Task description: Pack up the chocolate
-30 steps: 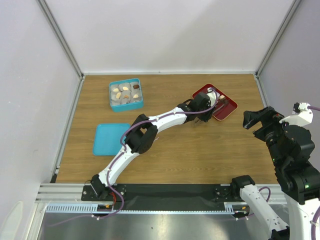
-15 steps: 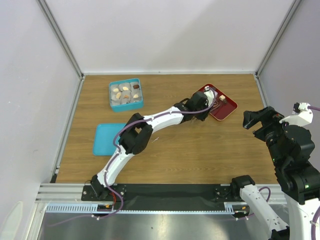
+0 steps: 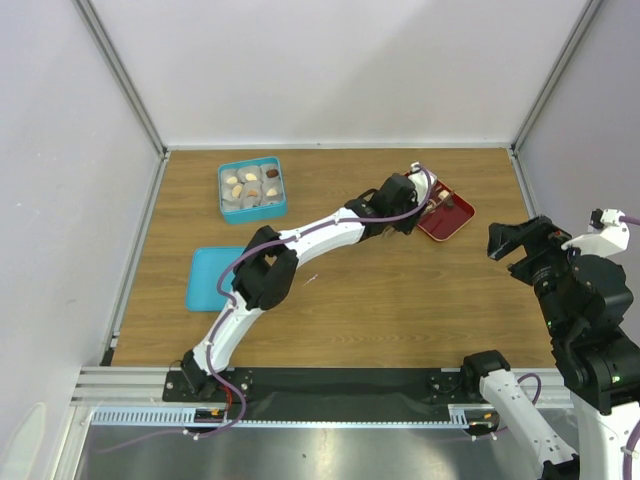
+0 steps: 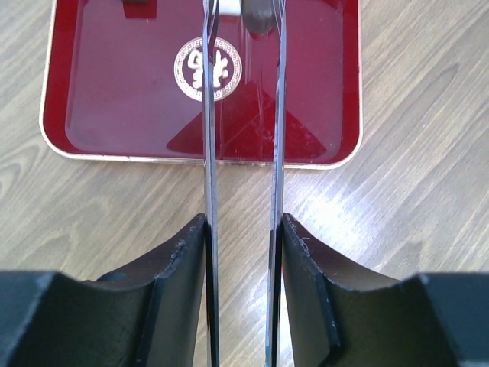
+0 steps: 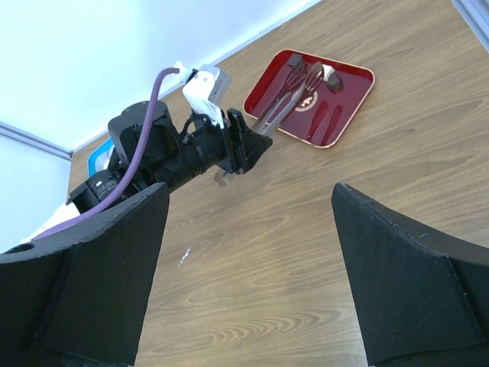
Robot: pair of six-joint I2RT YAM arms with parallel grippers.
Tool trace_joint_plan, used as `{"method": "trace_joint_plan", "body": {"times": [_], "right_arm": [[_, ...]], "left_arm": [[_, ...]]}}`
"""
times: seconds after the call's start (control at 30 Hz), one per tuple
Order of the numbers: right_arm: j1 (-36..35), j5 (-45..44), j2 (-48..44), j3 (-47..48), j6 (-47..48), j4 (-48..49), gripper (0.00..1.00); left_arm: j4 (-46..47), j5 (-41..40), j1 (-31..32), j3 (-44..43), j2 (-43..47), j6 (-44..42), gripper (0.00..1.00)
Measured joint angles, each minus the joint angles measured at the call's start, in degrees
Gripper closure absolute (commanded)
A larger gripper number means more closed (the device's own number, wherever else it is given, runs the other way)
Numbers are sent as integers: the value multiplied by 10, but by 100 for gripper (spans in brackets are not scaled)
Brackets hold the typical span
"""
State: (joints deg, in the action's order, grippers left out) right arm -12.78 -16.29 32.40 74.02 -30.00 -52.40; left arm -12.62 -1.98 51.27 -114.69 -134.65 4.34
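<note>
My left gripper (image 3: 408, 208) is shut on long metal tongs (image 4: 243, 115), one blade against each finger. The tongs reach out over the red tray (image 3: 450, 222). In the left wrist view a dark piece of chocolate (image 4: 257, 14) lies between the tong tips at the frame's top edge, and another dark piece (image 4: 137, 6) sits to its left, both cut off. The teal box (image 3: 252, 187) at the far left holds several chocolates in paper cups. My right gripper (image 3: 522, 240) is open and empty, raised at the right, well away from the tray (image 5: 309, 95).
A teal lid (image 3: 218, 277) lies flat on the table to the left of my left arm. The tray's gold emblem (image 4: 206, 69) sits on its bare middle. Grey walls close in the table at the back and on both sides.
My left arm has lifted a little, raising the tongs over the red tray. My right arm has hardly moved.
</note>
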Motion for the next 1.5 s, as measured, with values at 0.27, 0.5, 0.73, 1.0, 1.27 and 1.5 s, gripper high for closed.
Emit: {"method": "trace_joint_plan", "body": {"times": [0.27, 0.5, 0.73, 1.0, 1.27, 1.5], "right_arm": [[0, 0, 0, 0, 0, 0, 7], [0, 0, 0, 0, 0, 0, 6], [0, -3, 0, 0, 0, 0, 6], [0, -6, 0, 0, 0, 0, 7], [0, -8, 0, -1, 1, 5, 7], [0, -9, 0, -1, 1, 4, 6]], "left_arm": [[-11, 0, 0, -37, -17, 0, 53], [-20, 2, 0, -68, -59, 1, 53], [-21, 7, 0, -70, -77, 1, 53], [-15, 17, 3, -69, -78, 1, 54], [5, 22, 10, -53, -78, 1, 53], [3, 22, 11, -61, -78, 1, 53]]}}
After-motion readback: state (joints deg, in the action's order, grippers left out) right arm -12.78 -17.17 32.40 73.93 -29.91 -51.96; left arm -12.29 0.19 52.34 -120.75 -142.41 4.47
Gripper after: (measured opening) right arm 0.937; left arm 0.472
